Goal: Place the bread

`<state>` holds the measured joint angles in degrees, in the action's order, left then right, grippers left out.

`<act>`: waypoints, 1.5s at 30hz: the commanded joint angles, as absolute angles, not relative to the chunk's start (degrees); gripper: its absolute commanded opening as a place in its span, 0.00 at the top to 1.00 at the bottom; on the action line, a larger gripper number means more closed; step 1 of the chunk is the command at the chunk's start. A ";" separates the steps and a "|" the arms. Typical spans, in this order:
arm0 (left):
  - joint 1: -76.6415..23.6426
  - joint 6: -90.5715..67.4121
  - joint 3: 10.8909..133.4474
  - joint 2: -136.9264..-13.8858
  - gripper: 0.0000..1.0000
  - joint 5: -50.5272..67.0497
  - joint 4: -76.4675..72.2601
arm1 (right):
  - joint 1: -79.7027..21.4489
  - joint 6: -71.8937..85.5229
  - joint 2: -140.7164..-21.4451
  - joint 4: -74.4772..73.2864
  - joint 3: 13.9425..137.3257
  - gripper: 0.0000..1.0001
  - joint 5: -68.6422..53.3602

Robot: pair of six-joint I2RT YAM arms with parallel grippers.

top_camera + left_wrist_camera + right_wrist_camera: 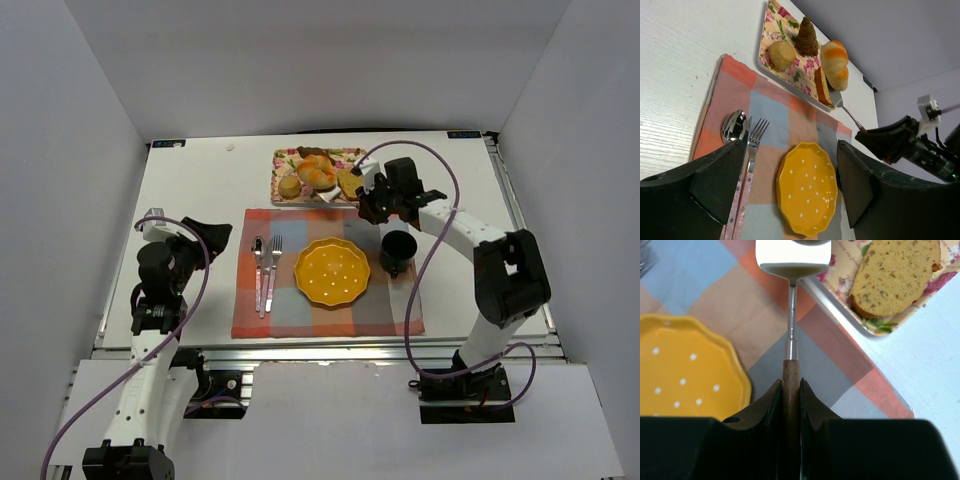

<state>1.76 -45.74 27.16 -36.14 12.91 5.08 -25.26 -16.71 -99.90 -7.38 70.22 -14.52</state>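
The bread (318, 172), a glossy golden-orange knotted roll, rests on the spatula's blade, above the floral tray (279, 193) at the back; it also shows in the left wrist view (835, 64). My right gripper (372, 203) is shut on the wooden handle of the metal spatula (791, 315). The spatula's blade (792, 257) reaches the tray's near edge, next to the toast slice (895, 275) and under the roll. My left gripper (791, 150) is open and empty, at the left of the placemat (330, 320). The yellow dotted plate (332, 271) is empty.
The tray holds a small pale bun (290, 186) and a dark cone-shaped pastry (806, 36). A spoon (257, 270) and a fork (272, 270) lie left of the plate. A black cup (398, 247) stands right of the plate, under my right arm.
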 commanded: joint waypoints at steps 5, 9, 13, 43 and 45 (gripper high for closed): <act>1.85 -46.14 26.81 -34.28 0.15 12.83 3.25 | -25.66 -21.97 -84.21 -10.00 61.71 1.00 -21.62; 1.85 -46.32 26.02 -33.58 0.16 13.09 2.64 | -26.45 -26.00 -77.01 -15.46 56.96 1.00 -23.55; 1.85 -46.23 25.49 -33.05 0.15 13.62 2.37 | -27.86 -29.52 -69.81 -21.87 53.88 1.00 -24.52; 1.85 -45.35 20.83 -25.76 0.15 13.54 3.16 | -42.71 -48.59 -69.52 -41.40 55.55 1.00 7.63; 1.85 -45.26 20.66 -25.66 0.15 13.54 3.16 | -43.59 -50.26 -69.00 -40.35 56.33 1.00 11.84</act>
<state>1.76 -46.11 21.52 -26.35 13.28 2.59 -42.24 -47.03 -69.91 -42.15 52.90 2.92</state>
